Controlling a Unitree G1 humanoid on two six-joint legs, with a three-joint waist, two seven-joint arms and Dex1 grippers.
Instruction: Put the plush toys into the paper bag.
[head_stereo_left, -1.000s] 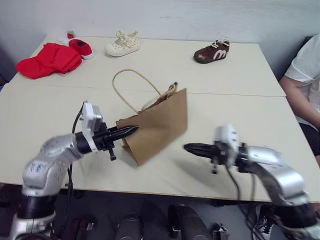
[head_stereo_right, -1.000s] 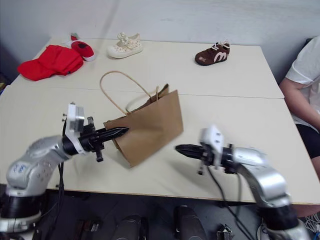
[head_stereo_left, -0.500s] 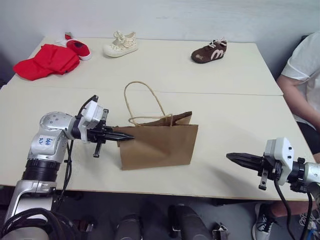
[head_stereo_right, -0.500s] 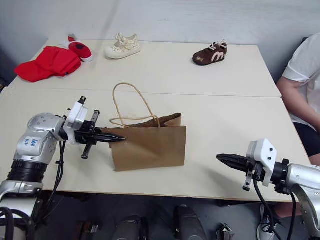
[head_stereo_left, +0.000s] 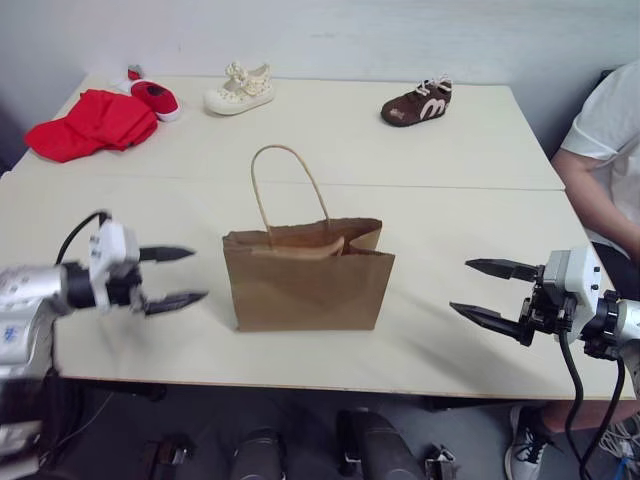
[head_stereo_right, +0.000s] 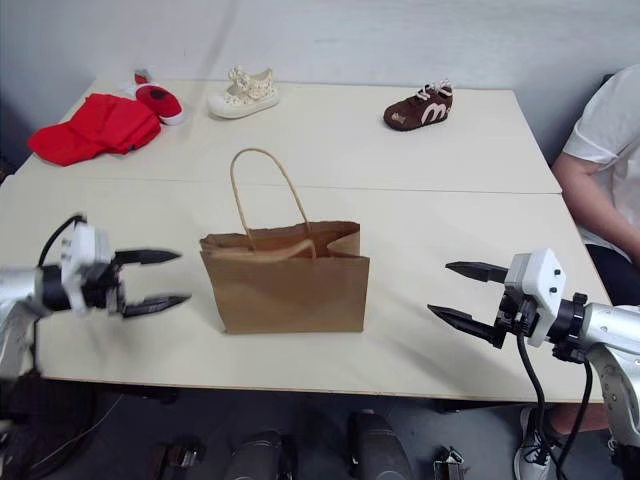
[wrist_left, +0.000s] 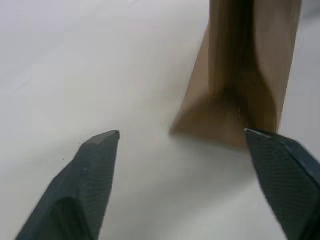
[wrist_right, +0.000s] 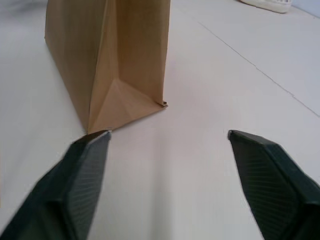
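Paper bag (head_stereo_left: 308, 279) upright near the front middle of the table (head_stereo_left: 450, 150), mouth open upward, one thin loop handle (head_stereo_left: 287, 185) standing above the rim. Plush toys not to be made out; inside of the bag hidden. Left gripper (head_stereo_left: 175, 276) just left of the bag, level with its lower half, black fingers spread wide, holding nothing, clear of the paper. Right gripper (head_stereo_left: 483, 290) well to the right of the bag, fingers likewise spread wide and empty, pointing toward it. Narrow folded side of the bag ahead of the fingertips in both wrist views, off toward the right finger in the left view and the left finger in the right view, apart from them.

Along the far edge of the table: red cloth (head_stereo_left: 90, 122) at the left corner, small red shoe (head_stereo_left: 153, 95) touching its far side, cream shoe (head_stereo_left: 238, 90) further right, brown shoe (head_stereo_left: 418, 101) beyond that. Seated at the right edge, person in a white sleeve (head_stereo_left: 608, 125).
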